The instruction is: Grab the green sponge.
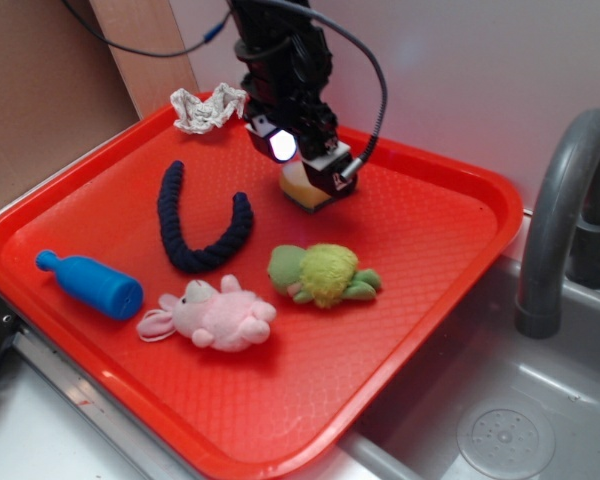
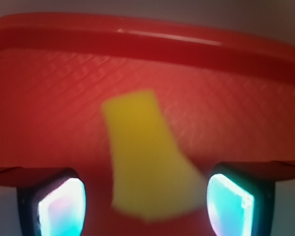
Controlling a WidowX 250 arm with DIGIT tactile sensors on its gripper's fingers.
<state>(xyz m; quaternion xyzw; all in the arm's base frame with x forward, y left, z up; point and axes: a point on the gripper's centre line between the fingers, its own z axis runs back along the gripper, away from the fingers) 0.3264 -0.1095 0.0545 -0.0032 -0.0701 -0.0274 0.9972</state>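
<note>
A broad red plastic tray (image 1: 450, 215) with a textured floor and raised rim is lying on the counter, its right corner reaching over the grey sink basin (image 1: 500, 420), where a curved grey faucet (image 1: 560, 215) is standing. The black robot arm (image 1: 280, 55) is coming down over the far middle of the tray, and its gripper (image 1: 305, 160) is hanging low over the small rectangular yellow foam sponge (image 1: 302, 187). In the wrist view the gripper (image 2: 145, 199) is spread wide, its two glowing pads (image 2: 231, 204) sitting on either side of the sponge (image 2: 145, 157) with clear gaps, so nothing is being clasped. The sponge is resting on the tray floor near the far rim (image 2: 147, 37), partly hidden under the fingers in the exterior view.

A dark navy braided rope (image 1: 195, 225), bent into a U, is lying left of the sponge. Nearer the front, a pink plush rabbit (image 1: 215, 315) and a fuzzy green plush turtle (image 1: 322, 274) are sitting side by side, well apart from the sponge. A blue plastic bottle (image 1: 92, 283) is lying on its side at the left. A crumpled white cloth (image 1: 206, 108) is sitting at the far left corner of the tray.
</note>
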